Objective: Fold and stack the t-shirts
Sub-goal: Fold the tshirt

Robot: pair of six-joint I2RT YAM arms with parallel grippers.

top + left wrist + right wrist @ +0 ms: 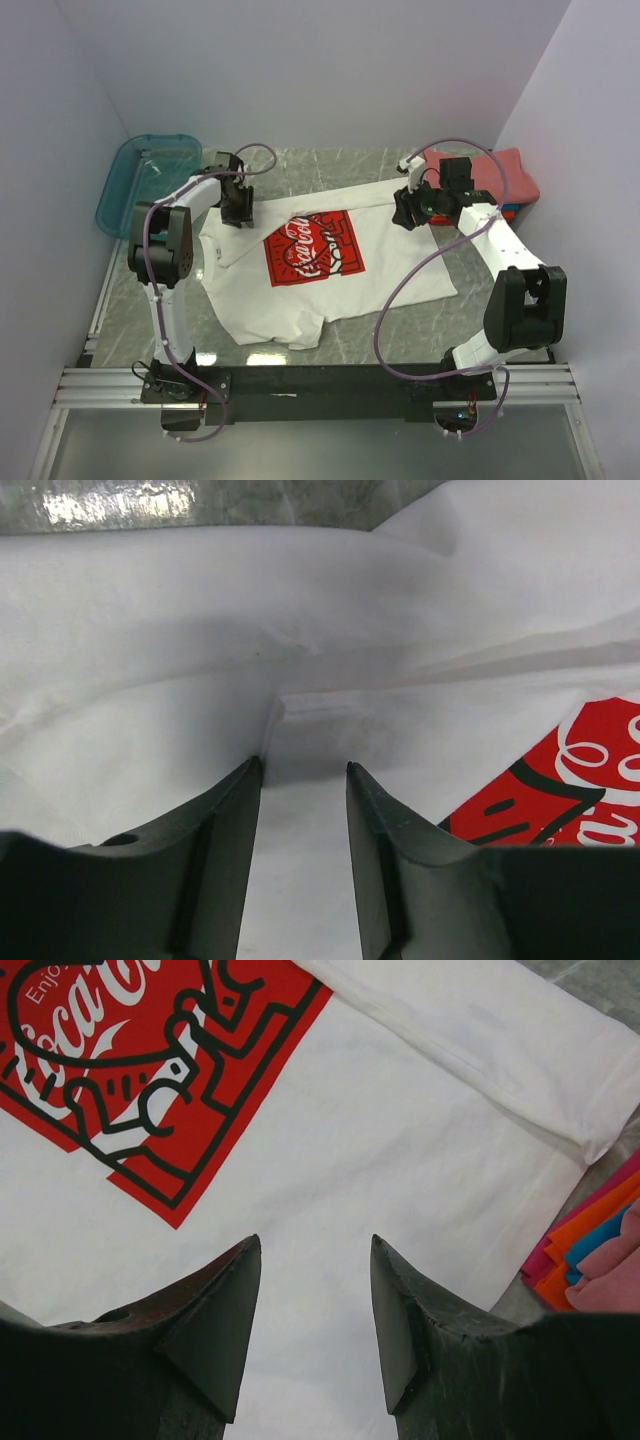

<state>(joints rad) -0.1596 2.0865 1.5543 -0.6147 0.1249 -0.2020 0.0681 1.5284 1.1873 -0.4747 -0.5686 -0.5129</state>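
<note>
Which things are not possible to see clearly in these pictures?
- Folded tees: top view, right arm covers part; right wrist view, edge cuts them; number unclear.
- White tee: top view, left arm covers one edge.
- Left gripper: whether cloth is pinched, unclear in both views.

The whole worktop (420, 335) is taken in from a fixed camera set high behind the arm bases (185, 385) and tilted down toward the far wall (320, 70). The left wrist view is taken very close above the white t-shirt (150, 630), looking out past the left gripper (304, 770). The right wrist view is taken from slightly farther off, past the right gripper (315, 1245). The red print (313, 249) is shared by all three views. The folded stack (590, 1250) at the worktop's right edge is shared by the overhead and right wrist views only.
</note>
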